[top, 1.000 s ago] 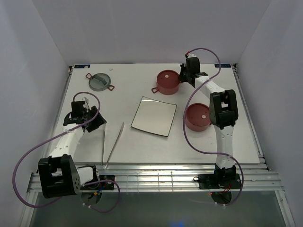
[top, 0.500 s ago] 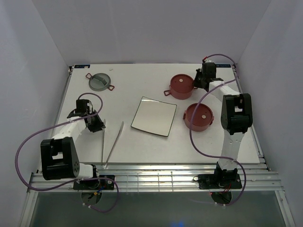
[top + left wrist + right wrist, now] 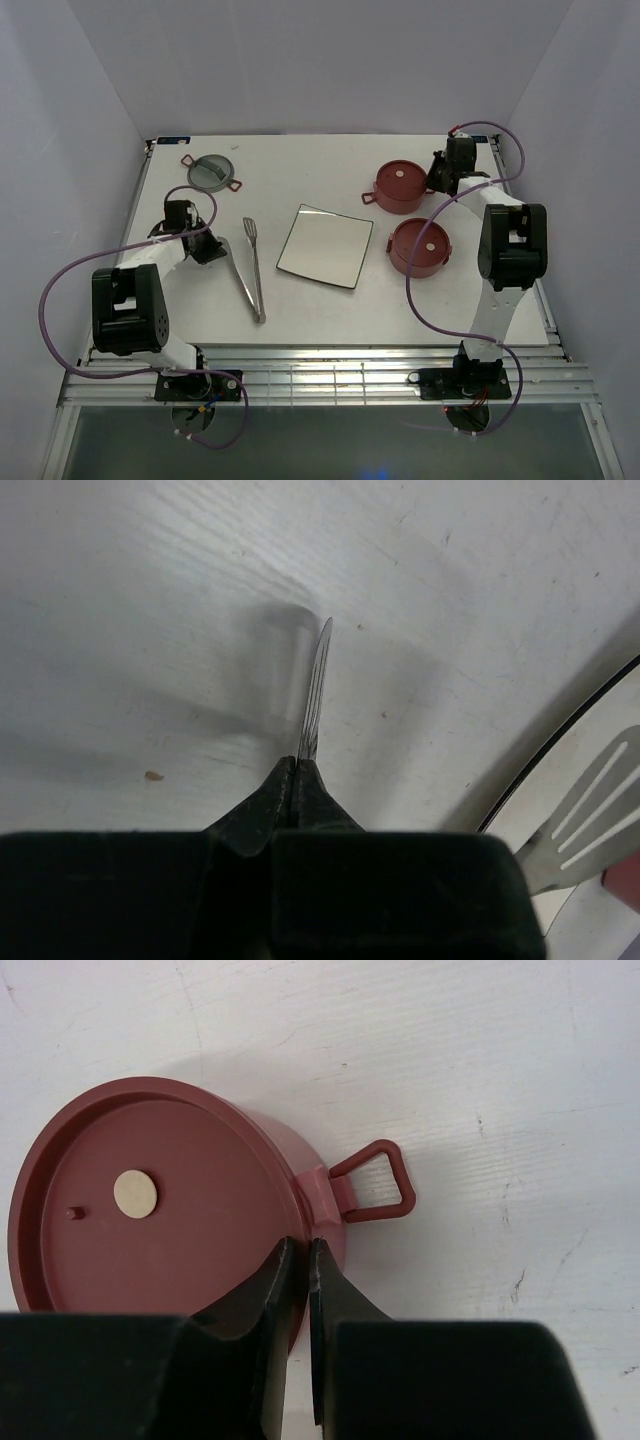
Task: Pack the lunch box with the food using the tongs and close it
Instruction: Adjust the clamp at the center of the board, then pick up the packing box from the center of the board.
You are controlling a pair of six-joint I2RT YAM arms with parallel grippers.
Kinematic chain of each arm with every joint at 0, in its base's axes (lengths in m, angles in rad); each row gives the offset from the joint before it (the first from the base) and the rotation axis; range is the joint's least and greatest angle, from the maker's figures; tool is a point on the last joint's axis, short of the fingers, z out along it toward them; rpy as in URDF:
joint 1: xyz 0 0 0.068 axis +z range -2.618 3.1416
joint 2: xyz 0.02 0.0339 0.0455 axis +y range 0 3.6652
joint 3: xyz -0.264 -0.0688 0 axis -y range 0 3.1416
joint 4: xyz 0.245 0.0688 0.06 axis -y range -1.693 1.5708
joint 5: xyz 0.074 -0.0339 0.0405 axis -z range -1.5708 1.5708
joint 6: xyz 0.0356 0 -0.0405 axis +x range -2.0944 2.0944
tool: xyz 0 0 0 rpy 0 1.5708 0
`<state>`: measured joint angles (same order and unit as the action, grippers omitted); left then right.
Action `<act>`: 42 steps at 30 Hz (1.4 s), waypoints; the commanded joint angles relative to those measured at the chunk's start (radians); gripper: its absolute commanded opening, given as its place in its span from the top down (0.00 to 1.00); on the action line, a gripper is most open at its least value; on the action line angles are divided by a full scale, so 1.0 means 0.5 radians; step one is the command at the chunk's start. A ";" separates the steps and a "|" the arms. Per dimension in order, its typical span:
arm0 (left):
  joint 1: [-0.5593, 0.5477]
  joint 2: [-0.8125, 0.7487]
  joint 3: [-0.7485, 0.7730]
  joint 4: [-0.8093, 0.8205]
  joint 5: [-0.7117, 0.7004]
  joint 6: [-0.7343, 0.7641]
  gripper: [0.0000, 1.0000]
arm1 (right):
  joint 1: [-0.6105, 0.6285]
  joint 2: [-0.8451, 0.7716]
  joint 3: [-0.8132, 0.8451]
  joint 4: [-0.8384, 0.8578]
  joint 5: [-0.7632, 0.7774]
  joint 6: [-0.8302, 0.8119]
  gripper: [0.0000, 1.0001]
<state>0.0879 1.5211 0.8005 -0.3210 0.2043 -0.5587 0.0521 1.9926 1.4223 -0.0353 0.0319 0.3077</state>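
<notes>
Lying at the plate's (image 3: pixel 325 245) nine o'clock, tongs (image 3: pixel 313 700) are clamped by left gripper (image 3: pixel 296 770), one bowl (image 3: pixel 312 1195) rim by right gripper (image 3: pixel 298 1250).

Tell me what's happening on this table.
The left gripper is shut on one thin arm of the metal tongs, left of the square plate. The right gripper pinches the rim of the far lidded red bowl beside its handle. The second lidded bowl sits nearer, and the grey-green lid lies at the far left.
</notes>
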 commanded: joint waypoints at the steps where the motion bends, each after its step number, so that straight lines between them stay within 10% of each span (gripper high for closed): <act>1: -0.019 0.050 0.123 0.133 0.027 -0.042 0.94 | -0.043 -0.117 -0.016 0.040 -0.124 0.057 0.90; 7: -0.056 0.133 0.218 0.108 -0.056 0.004 0.71 | -0.043 -0.098 -0.016 0.025 -0.150 0.090 0.66; 15: -0.072 0.115 0.307 -0.005 -0.111 0.056 0.57 | -0.043 -0.003 0.106 -0.049 -0.186 0.158 0.64; 31: -0.145 -0.536 0.504 -0.162 -0.111 0.056 0.41 | -0.043 0.101 0.150 -0.239 -0.153 0.262 0.68; 42: -0.798 -0.432 0.384 0.059 -0.188 -0.021 0.40 | -0.043 0.111 0.150 -0.242 -0.141 0.366 0.92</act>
<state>-0.2367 1.2850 1.0004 -0.3378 0.1379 -0.5579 0.0273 2.0266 1.4849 -0.1322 -0.0467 0.4473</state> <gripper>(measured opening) 0.596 0.143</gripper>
